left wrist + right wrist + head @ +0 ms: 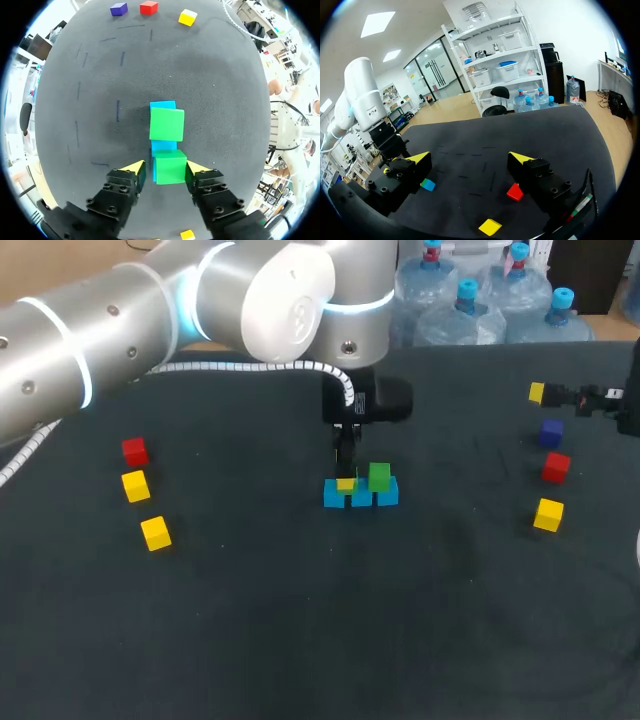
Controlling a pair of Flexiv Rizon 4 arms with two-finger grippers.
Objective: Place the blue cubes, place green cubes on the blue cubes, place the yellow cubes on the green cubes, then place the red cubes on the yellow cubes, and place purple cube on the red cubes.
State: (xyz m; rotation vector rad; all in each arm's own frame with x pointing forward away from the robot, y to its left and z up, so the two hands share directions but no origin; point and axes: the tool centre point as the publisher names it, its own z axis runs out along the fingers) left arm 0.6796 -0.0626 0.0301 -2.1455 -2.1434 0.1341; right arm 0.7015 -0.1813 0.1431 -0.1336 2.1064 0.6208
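Fingers (131,169) of the left gripper (165,166) stand apart on either side of a green cube (170,168). One finger sits against the cube and a thin gap shows at the other, so I judge it is not clamped. This cube rests on the row of blue cubes (360,496) in the middle of the table (300,630). Just ahead of it, a second green cube (166,125) is already on the same row, turned slightly.

Near the table's right edge lie the purple cube (551,432), a red cube (556,467) and a yellow cube (548,514). Another red cube (135,451) and two yellow cubes (135,485) lie near the left edge. The right gripper (470,159) hangs over the right edge with its fingers wide apart and nothing between them.

The likely risk is the lift-off. With one finger against the green cube, a rising or widening move could drag it, twist it on the blue row or tip it off. A sideways brush could also push the blue cubes apart.

The left wrist view alone shows the gap and how the cube sits off-centre between the fingers. From the head view the gripper hides that cube almost wholly. Only the head view shows the left-edge cubes together.
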